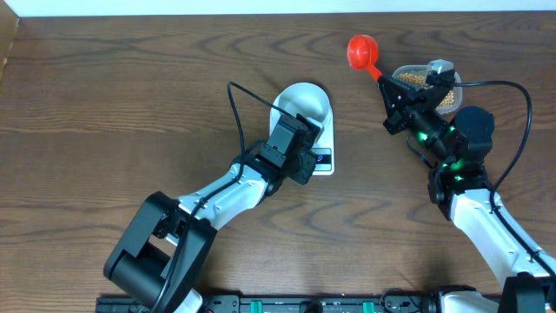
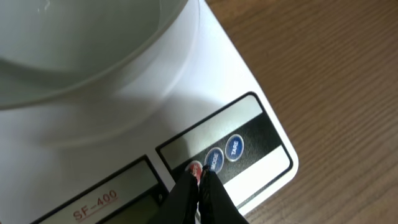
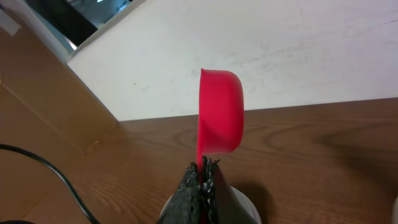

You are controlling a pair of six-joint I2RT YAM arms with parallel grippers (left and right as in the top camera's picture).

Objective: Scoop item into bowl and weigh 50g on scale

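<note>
left black gripper (image 2: 200, 179): fingers pinched tight, pointing down | right black gripper (image 3: 203, 168): clamped on a red plastic scoop (image 3: 221, 112)

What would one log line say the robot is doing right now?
left gripper: shut, tips at red button | bowl: on scale | right gripper: shut on scoop, in air

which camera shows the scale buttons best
Left wrist view: the scale's buttons sit close and sharp, labels readable, by the left fingers. Overhead they are too small to tell; right wrist shows none.
</note>
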